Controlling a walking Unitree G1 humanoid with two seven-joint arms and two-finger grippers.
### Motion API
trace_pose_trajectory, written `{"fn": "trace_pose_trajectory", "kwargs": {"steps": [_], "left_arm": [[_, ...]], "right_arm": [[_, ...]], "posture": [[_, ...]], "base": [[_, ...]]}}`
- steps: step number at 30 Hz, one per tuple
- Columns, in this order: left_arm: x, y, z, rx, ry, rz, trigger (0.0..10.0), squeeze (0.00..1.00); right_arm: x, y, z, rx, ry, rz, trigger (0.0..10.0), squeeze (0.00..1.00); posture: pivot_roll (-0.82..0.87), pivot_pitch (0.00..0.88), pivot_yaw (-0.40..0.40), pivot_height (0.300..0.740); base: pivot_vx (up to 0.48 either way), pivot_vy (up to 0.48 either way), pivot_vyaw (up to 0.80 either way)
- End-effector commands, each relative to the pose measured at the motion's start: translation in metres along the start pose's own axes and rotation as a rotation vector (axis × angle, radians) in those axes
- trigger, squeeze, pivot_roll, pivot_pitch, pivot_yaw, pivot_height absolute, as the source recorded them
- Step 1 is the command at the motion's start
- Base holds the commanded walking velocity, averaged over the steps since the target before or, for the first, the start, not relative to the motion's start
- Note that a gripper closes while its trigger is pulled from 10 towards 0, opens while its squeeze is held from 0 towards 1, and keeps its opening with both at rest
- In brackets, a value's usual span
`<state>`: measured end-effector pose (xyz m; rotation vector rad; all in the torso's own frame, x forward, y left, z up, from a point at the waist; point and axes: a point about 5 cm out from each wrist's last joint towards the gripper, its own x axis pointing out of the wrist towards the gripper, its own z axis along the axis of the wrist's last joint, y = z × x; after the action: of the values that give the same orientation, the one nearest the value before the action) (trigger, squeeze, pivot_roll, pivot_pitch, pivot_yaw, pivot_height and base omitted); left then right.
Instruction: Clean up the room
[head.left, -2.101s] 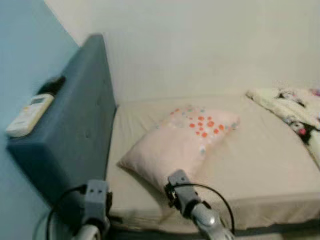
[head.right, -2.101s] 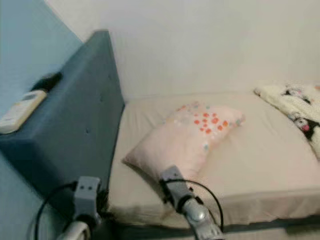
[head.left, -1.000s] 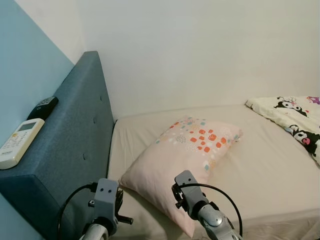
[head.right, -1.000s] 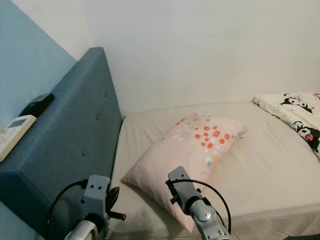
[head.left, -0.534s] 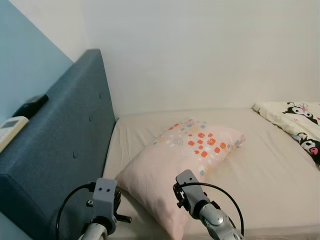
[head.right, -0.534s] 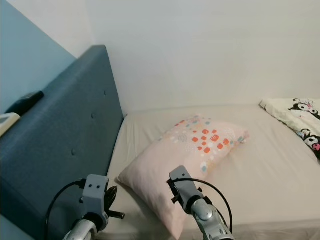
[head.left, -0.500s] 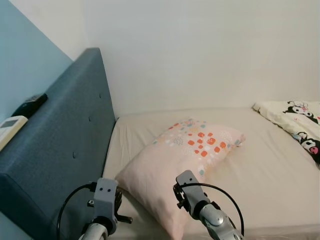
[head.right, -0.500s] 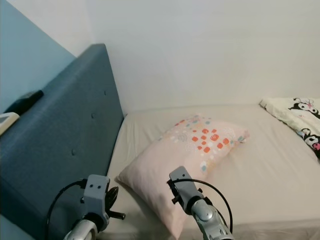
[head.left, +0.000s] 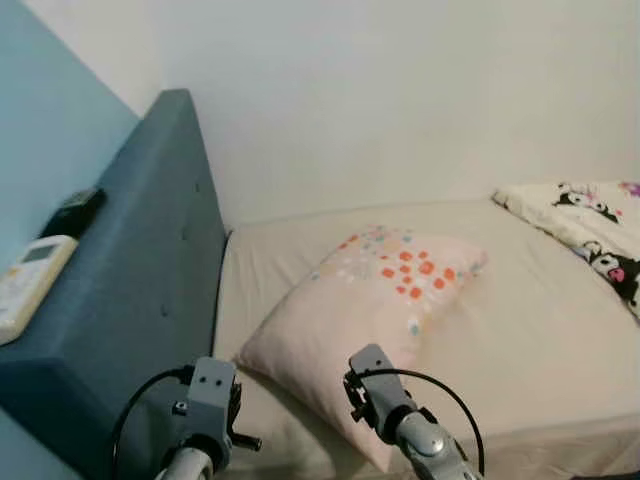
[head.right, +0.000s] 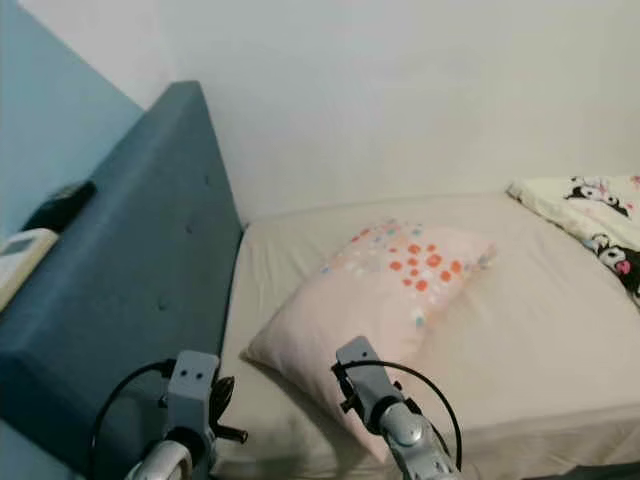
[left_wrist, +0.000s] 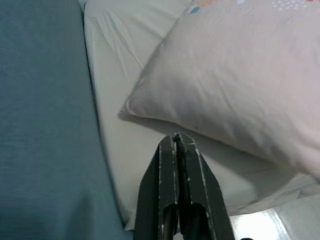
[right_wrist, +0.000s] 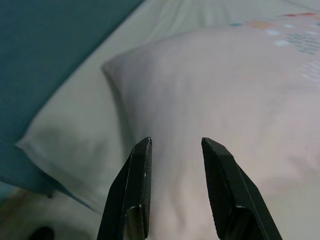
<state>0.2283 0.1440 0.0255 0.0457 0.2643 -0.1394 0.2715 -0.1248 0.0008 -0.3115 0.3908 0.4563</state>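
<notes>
right gripper (right_wrist: 175, 145) fingers spread just short of the pillow (right_wrist: 240, 95) lying askew on the bed (head.left: 540, 330), left gripper (left_wrist: 176, 137) pressed together beside it; risk: pinching only loose cover, so fabric slips out and pillow sags.

pillow (head.left: 372, 295) | pale pink, orange/blue squares | lying askew on bed (head.left: 520, 330)

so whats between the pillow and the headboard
In the left eye view, only a strip of bare beige sheet separates the pillow from the blue headboard.
</notes>
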Motion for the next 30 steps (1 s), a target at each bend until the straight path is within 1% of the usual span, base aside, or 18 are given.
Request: {"fn": "trace_pose_trajectory", "kwargs": {"steps": [1,4,11,14,17,22,30], "left_arm": [[-0.0010,0.0010,-0.0035,0.019,0.012,0.000,10.0,0.00],[-0.0008,0.0005,-0.0028,0.024,0.007,-0.004,10.0,0.00],[-0.0006,-0.0004,-0.0023,0.025,0.001,-0.006,10.0,0.00],[-0.0006,-0.0002,-0.0020,0.023,-0.001,-0.001,10.0,0.00],[-0.0012,0.0022,-0.0011,0.016,-0.006,0.020,10.0,0.00],[-0.0024,0.0033,-0.0013,0.004,-0.003,0.032,10.0,0.00],[-0.0029,0.0022,-0.0016,-0.002,-0.002,0.036,10.0,0.00]], "right_arm": [[-0.0010,-0.0007,-0.0039,0.034,0.022,-0.003,10.0,0.00],[-0.0013,-0.0011,-0.0030,0.056,0.018,-0.003,10.0,0.00],[-0.0015,-0.0003,-0.0002,0.052,-0.003,0.010,10.0,0.00],[-0.0010,0.0012,0.0020,0.075,-0.021,0.018,10.0,0.00],[-0.0004,0.0039,0.0025,0.035,-0.018,0.035,10.0,0.00],[-0.0004,0.0054,0.0019,0.031,-0.012,0.043,10.0,0.00],[-0.0011,0.0047,0.0011,0.034,-0.008,0.045,10.0,0.00]], "posture": [[-0.10,0.000,0.015,0.738],[-0.10,0.000,0.015,0.738],[-0.10,0.000,0.012,0.738],[-0.10,0.000,0.011,0.738],[-0.10,0.000,0.011,0.738],[-0.09,0.000,0.009,0.738],[-0.09,0.000,0.007,0.738]], "base": [[0.000,0.000,-0.80],[0.000,0.000,-0.80],[0.000,0.000,-0.80],[0.000,0.000,-0.42],[0.000,0.000,0.00],[0.000,0.000,0.00],[0.000,-0.461,0.00]]}}
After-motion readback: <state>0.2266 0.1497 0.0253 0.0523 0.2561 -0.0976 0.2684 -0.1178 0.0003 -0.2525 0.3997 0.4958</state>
